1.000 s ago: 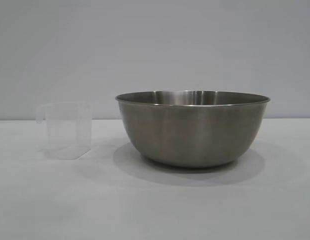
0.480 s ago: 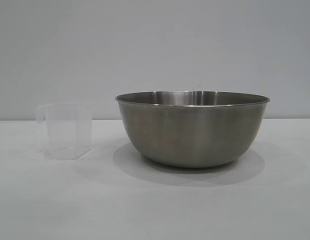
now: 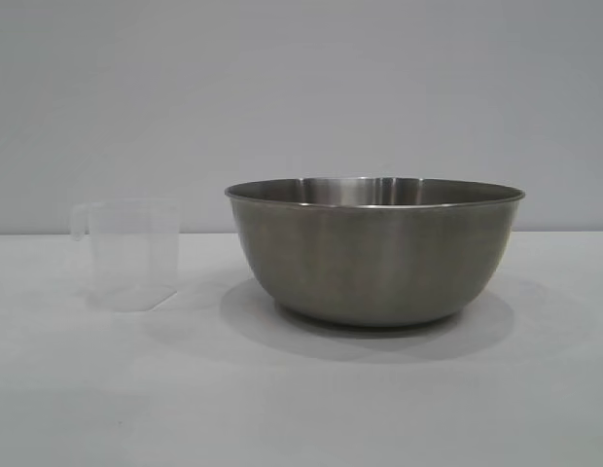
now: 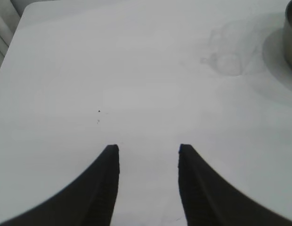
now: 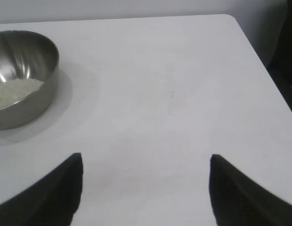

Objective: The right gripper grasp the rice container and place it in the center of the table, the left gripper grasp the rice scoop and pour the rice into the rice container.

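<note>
Rice container (image 3: 374, 251) — stands on the table (image 3: 301, 399), right of centre, rice (image 5: 14, 90) already inside. Right gripper (image 5: 146, 188), fingers wide apart, hovers well off from it. Left gripper (image 4: 148, 181), fingers parted, holds nothing. Rice scoop (image 3: 131, 255) — upright, left of the bowl, apart from it.

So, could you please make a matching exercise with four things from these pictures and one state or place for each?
Column 1:
1. rice container
2. rice scoop
3. left gripper
4. right gripper

Column 2:
a. looks empty, stands upright on the table
b. open, rice container near, holds nothing
c. holds rice
d. open, rice scoop ahead, holds nothing

Pairs: 1-c, 2-a, 3-d, 4-b
</note>
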